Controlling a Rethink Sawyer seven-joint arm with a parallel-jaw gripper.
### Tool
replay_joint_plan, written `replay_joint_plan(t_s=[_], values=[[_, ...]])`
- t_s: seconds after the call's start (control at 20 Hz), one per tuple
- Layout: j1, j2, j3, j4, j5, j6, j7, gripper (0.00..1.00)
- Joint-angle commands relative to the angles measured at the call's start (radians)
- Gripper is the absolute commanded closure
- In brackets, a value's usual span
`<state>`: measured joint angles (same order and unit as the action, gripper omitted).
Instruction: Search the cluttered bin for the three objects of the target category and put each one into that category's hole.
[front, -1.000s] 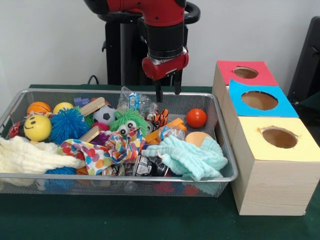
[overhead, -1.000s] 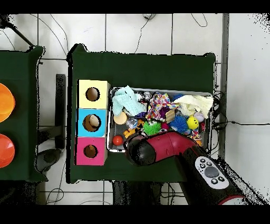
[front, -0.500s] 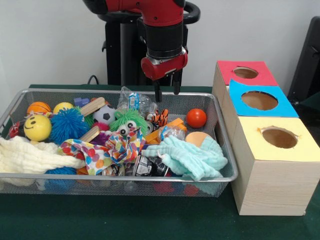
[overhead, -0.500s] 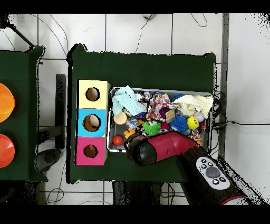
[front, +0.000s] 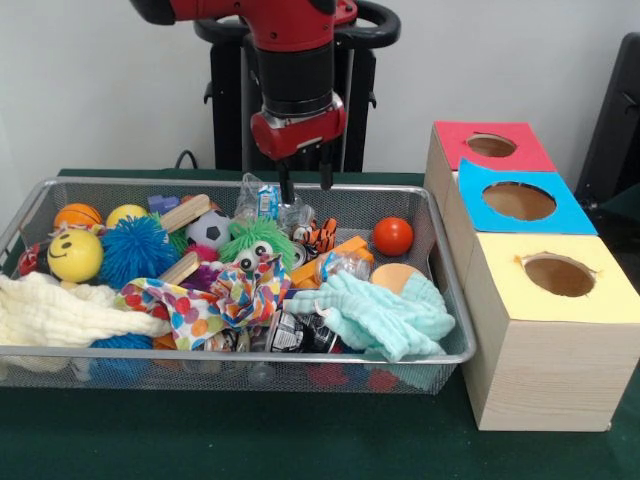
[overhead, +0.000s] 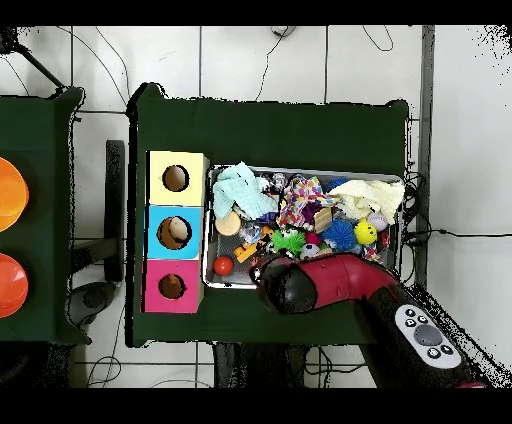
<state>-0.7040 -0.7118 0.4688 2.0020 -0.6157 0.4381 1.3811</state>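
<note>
The silver wire-mesh bin (front: 452, 330) holds a heap of toys; it also shows in the overhead view (overhead: 208, 278). An orange tiger-striped plush (front: 320, 237) lies near the bin's far side, between a green fuzzy ball and an orange ball. The tan-brown plush is hidden. My gripper (front: 305, 187) is open and empty. It hangs above the bin's far rim, over a clear plastic wrapper, a little left of and above the tiger plush. The red-ringed hole (front: 491, 146) is the farthest of three on the wood boxes to the right, and it shows in the overhead view (overhead: 171, 286).
The blue-ringed hole (front: 519, 201) and the yellow-ringed hole (front: 559, 275) sit nearer the camera. The bin also holds a mint cloth (front: 380, 313), a cream cloth (front: 55, 312), a spotted cloth (front: 215, 300), a yellow smiley ball (front: 75, 256) and a blue spiky ball (front: 137, 250).
My gripper has moved left along the bin's far rim, from above the tiger plush to above the clear wrapper. It stays open. Nothing in the bin has moved.
</note>
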Motion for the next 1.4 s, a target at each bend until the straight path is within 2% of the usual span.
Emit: replay_joint_plan(t_s=[0.05,0.95,1.4], values=[[-0.046,0.011,0.062,-0.03,-0.045,0.037,-0.078,0.0],[-0.024,0.008,0.049,-0.028,-0.059,0.025,-0.049,0.0],[-0.016,0.055,0.032,-0.064,-0.083,0.002,-0.043,0.0]])
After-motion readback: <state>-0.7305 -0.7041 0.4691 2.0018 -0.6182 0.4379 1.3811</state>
